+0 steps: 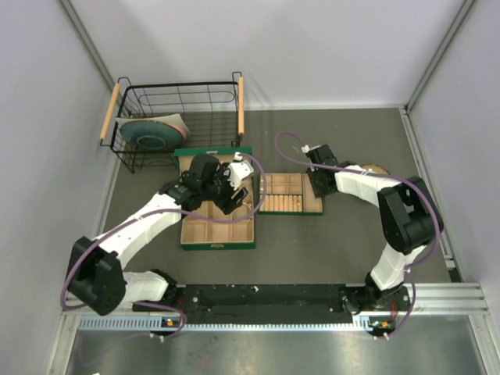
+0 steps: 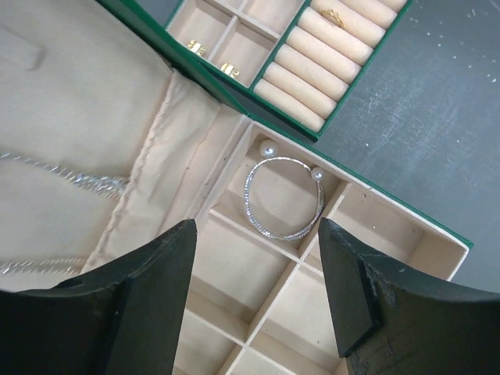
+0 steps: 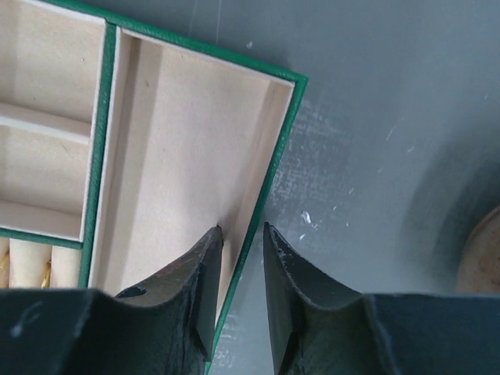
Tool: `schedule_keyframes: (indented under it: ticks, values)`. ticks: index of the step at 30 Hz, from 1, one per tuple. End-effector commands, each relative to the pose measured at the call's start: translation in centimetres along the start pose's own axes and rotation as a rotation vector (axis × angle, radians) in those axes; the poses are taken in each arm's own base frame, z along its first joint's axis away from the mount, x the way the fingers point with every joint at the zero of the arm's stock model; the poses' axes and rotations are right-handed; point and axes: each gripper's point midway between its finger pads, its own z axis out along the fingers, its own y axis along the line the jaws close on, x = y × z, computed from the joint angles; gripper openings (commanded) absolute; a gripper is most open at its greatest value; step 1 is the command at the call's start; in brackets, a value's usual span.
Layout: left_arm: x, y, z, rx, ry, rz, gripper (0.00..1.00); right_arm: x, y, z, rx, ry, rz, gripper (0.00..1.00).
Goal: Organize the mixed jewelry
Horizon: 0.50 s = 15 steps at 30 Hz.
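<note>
A thin silver bracelet hoop [image 2: 248, 195] with two pearl beads lies in a corner compartment of the open green box [image 1: 219, 245]. My left gripper [image 1: 230, 191] hovers above that compartment, open and empty [image 2: 256, 233]. Tiny gold rings [image 2: 197, 48] sit in small cells of the separate green tray [image 2: 312, 129], and more [image 2: 334, 16] sit on its beige ring rolls. My right gripper [image 1: 319, 187] is at the tray's right end [image 1: 291, 211]. Its fingers straddle the tray's green side wall [image 3: 281, 133], nearly shut on it [image 3: 242, 228].
A round tan bowl [image 1: 375, 168] stands right of the tray, its rim in the right wrist view [image 3: 480, 254]. A black wire basket [image 1: 180, 117] holding a teal disc stands at the back left. A silver chain [image 2: 94, 183] lies on the box's lid lining.
</note>
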Motion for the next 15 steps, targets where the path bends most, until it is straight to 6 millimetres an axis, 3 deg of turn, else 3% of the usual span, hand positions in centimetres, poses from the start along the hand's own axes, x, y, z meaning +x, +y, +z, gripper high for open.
schedule_keyframes:
  ticks: [1,3,8,10,15]
  values:
    - [-2.1,1.2,-2.9,-0.104,-0.069,-0.010,0.69,-3.3,-0.1,0.5,0.001,-0.070,0.025,0.26]
    - [-2.3,1.7,-4.2,-0.149,-0.093,0.000,0.69,-3.2,0.0,0.9,0.001,-0.061,0.027,0.24]
    - [-1.5,4.0,-7.7,-0.289,-0.107,-0.015,0.69,-2.9,-0.2,0.8,-0.004,-0.055,0.036,0.05]
    - [-0.4,5.5,-9.0,-0.347,-0.095,-0.047,0.69,-2.9,-0.5,0.3,-0.005,-0.058,0.047,0.00]
    - [2.9,8.4,-12.5,-0.493,-0.064,-0.117,0.68,-3.6,-1.8,-1.2,-0.024,-0.081,0.095,0.00]
